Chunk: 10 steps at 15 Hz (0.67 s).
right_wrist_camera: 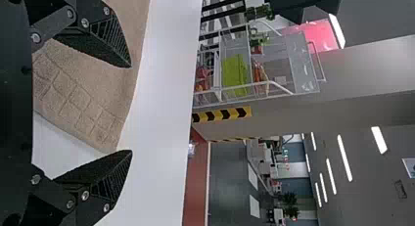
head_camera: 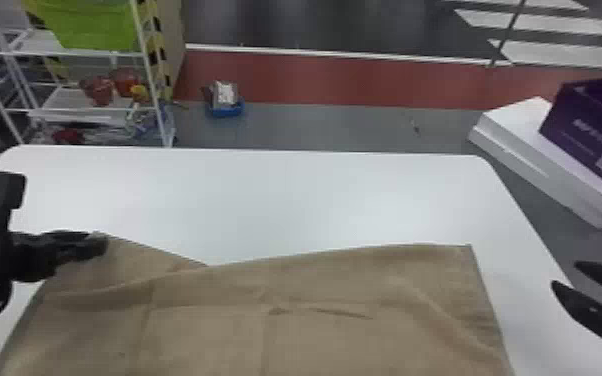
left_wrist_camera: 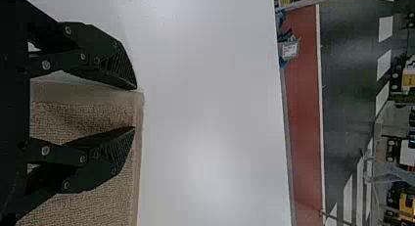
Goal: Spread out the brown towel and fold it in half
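The brown towel [head_camera: 315, 320] lies spread over the near part of the white table, its far edge dipping in the middle, with a few creases. At its far left corner is my left gripper [head_camera: 102, 240]. In the left wrist view the fingers of my left gripper [left_wrist_camera: 137, 107] stand apart, with the corner of the towel [left_wrist_camera: 98, 113] between and below them. My right gripper [head_camera: 560, 275] is off to the right of the towel with its fingers apart. The right wrist view has my right gripper [right_wrist_camera: 131, 108] parted too, a corner of the towel [right_wrist_camera: 83, 103] beyond it.
The white table [head_camera: 285, 200] stretches beyond the towel. Behind it on the left stands a white rack [head_camera: 140, 55] with a green bin [head_camera: 90, 25]. A purple box [head_camera: 595, 125] on a white one is at the right, off the table.
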Each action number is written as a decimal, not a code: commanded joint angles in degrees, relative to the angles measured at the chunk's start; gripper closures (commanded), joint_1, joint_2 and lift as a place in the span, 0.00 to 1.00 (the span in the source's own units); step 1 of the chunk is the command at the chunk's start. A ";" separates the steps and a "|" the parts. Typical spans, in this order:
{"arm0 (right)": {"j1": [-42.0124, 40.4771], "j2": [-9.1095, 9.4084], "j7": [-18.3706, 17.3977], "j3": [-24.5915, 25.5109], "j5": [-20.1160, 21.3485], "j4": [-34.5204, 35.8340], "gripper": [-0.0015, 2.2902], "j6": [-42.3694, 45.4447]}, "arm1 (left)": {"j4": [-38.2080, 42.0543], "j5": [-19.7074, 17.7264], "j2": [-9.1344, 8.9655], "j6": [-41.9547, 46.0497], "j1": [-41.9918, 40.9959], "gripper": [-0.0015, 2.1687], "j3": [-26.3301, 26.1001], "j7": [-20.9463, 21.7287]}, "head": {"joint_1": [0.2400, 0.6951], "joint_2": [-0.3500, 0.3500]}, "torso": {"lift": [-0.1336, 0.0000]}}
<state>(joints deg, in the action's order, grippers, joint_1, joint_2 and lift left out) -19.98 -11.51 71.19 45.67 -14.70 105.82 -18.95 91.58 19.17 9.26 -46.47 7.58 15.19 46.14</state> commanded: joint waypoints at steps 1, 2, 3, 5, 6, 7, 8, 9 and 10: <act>-0.24 0.00 0.00 0.30 -0.06 -0.09 0.13 0.00 | 0.00 -0.10 -0.04 -0.25 0.16 0.32 0.02 0.00 | 1.00 0.35 | 0.08; -0.33 -0.09 0.09 0.39 -0.15 -0.17 0.13 0.00 | 0.00 -0.10 -0.12 -0.25 0.24 0.32 0.02 0.00 | 1.00 0.34 | 0.08; -0.41 -0.18 0.09 0.56 -0.24 -0.44 0.13 0.17 | 0.00 -0.10 -0.21 -0.25 0.33 0.32 0.02 -0.08 | 1.00 0.34 | 0.08; -0.76 -0.26 0.09 0.65 -0.33 -0.79 0.13 0.53 | 0.00 -0.10 -0.30 -0.25 0.60 0.34 -0.16 -0.52 | 1.00 0.34 | 0.08; -1.03 -0.35 0.00 0.65 -0.42 -0.79 0.13 1.23 | 0.09 -0.10 -0.48 -0.25 0.60 0.48 -0.07 -1.40 | 1.00 0.34 | 0.08; -1.20 -0.35 0.09 0.74 -0.42 -0.79 0.13 1.40 | 0.17 -0.10 -0.48 -0.60 0.60 0.52 -0.16 -1.58 | 1.00 0.33 | 0.08; -1.29 -0.35 0.09 0.65 -0.42 -0.79 0.13 1.40 | 0.35 -0.10 -0.48 -0.95 0.42 0.52 -0.24 -1.49 | 1.00 0.33 | 0.08; -1.29 -0.44 0.09 0.65 -0.42 -0.79 0.13 1.40 | 0.70 -0.10 -0.48 -0.95 0.24 0.64 -0.07 -1.58 | 1.00 0.33 | 0.08; -1.29 -0.44 0.00 0.65 -0.42 -0.70 0.13 1.40 | 1.23 -0.19 -0.48 -0.95 -0.02 0.72 0.28 -1.67 | 1.00 0.33 | 0.08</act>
<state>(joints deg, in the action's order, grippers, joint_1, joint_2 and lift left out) -21.24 -11.92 71.22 46.32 -15.12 105.03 -17.55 92.24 19.06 8.78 -47.36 7.90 15.11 44.54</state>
